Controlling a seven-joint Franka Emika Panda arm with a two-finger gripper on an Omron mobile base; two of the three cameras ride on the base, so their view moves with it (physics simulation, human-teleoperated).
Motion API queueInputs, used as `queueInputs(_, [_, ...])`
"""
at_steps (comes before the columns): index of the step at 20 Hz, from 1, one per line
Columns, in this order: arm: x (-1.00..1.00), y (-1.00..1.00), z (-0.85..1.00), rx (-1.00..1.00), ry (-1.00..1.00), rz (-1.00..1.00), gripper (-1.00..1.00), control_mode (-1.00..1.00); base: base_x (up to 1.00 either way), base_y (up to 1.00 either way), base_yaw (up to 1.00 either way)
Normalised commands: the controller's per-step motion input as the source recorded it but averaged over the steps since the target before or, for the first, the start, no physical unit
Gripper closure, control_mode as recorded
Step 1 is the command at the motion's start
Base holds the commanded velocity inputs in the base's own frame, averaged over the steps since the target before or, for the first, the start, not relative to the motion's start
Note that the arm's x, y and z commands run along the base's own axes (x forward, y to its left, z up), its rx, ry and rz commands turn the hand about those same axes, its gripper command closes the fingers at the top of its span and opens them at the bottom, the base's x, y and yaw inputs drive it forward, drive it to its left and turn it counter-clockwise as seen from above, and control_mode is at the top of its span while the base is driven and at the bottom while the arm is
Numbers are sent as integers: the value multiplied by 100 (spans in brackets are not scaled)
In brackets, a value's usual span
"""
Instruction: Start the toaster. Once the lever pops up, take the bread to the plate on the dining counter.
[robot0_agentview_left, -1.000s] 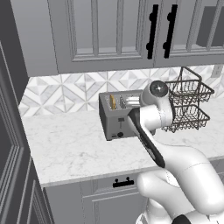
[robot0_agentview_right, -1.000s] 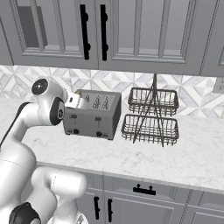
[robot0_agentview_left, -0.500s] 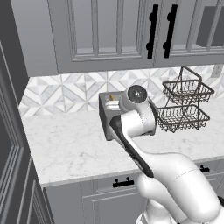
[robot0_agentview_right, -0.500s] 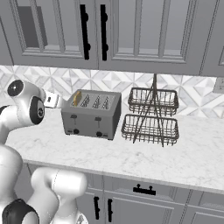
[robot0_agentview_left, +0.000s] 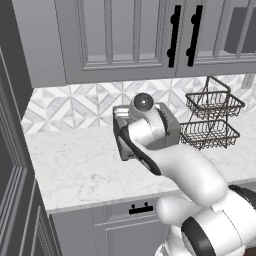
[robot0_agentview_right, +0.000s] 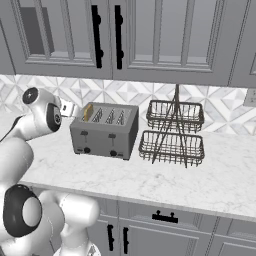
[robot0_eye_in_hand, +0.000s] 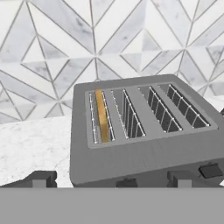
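Toaster (robot0_agentview_right: 104, 131) is seen standing on the white marble desk (robot0_agentview_right: 210, 175), against the tiled wall. Bread (robot0_eye_in_hand: 101, 114) is seated upright in the leftmost slot. Claw (robot0_eye_in_hand: 109, 179) is held released, fingers wide apart, just before the toaster's front. Wire basket rack (robot0_agentview_right: 173, 132) stands beside the toaster.

Bare worktop (robot0_agentview_right: 200, 185) is left in front of the toaster (robot0_agentview_right: 105, 131) and to its left. Its right side is hemmed by a wire basket rack (robot0_agentview_right: 172, 132) standing near. Room above it is capped by wall cabinets (robot0_agentview_right: 130, 37).
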Motion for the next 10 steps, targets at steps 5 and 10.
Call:
queueInputs(5, [17, -17, -23, 0, 9, 2, -100, -100, 0, 0, 0])
queueInputs(10, [3, 0, -39, 0, 4, 0, -100, -100, 0, 0, 0])
